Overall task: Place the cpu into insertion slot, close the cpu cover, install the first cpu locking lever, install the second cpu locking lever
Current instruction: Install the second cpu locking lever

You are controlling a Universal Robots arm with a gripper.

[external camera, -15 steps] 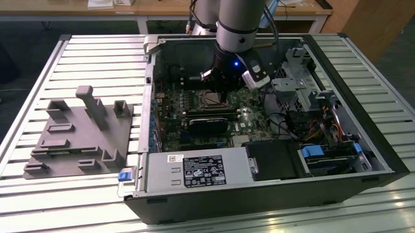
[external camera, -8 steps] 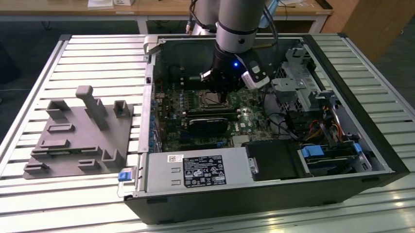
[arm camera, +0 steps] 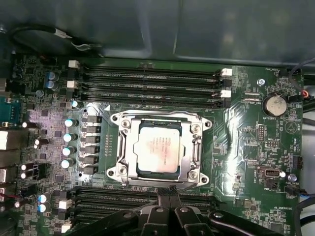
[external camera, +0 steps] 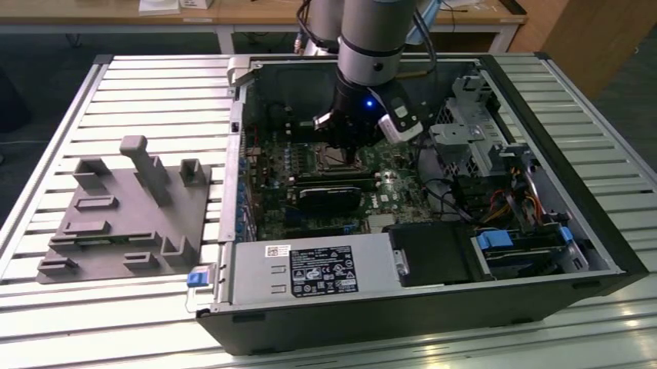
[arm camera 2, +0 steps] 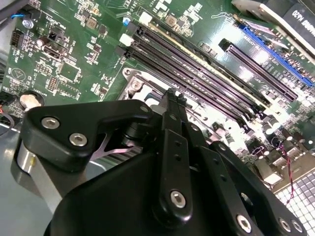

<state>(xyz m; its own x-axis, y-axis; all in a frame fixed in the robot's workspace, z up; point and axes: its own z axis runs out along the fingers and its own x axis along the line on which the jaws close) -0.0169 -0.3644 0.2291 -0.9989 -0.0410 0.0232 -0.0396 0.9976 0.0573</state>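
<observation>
1. The gripper point(external camera: 344, 146) hangs inside the open computer case point(external camera: 575, 231) at upper centre of the exterior view, its black fingers point(arm camera: 170, 196) pressed together into a narrow tip with nothing between them, low over the near edge of the processor socket.
2. In the second wrist view, the gripper point(arm camera 2: 174, 101) body fills the lower half of the frame and hides most of the socket; a corner of its metal frame shows at centre left.
3. The cpu point(arm camera: 160, 151) lies seated in the socket at the centre of the first wrist view, its silvery-beige top showing through the window of the cpu cover point(arm camera: 125, 147), which lies flat around it.
4. Whether the locking levers are latched is hard to make out; thin metal runs along the frame's edges.
5. In the exterior view, the arm point(external camera: 371, 38) and the gripper partly block the socket, leaving some of its metal frame in sight just left of the fingertips.
6. Memory slots point(arm camera: 152, 83) run in rows above the socket in the first wrist view, with more below, partly cut off by the fingers.
7. A round coin battery point(arm camera: 273, 104) sits at right, a row of capacitors point(arm camera: 69, 142) at left.
8. Outside the case, a grey fixture block point(external camera: 123, 215) rests on the slatted table point(external camera: 61, 323) at left of the exterior view.
</observation>
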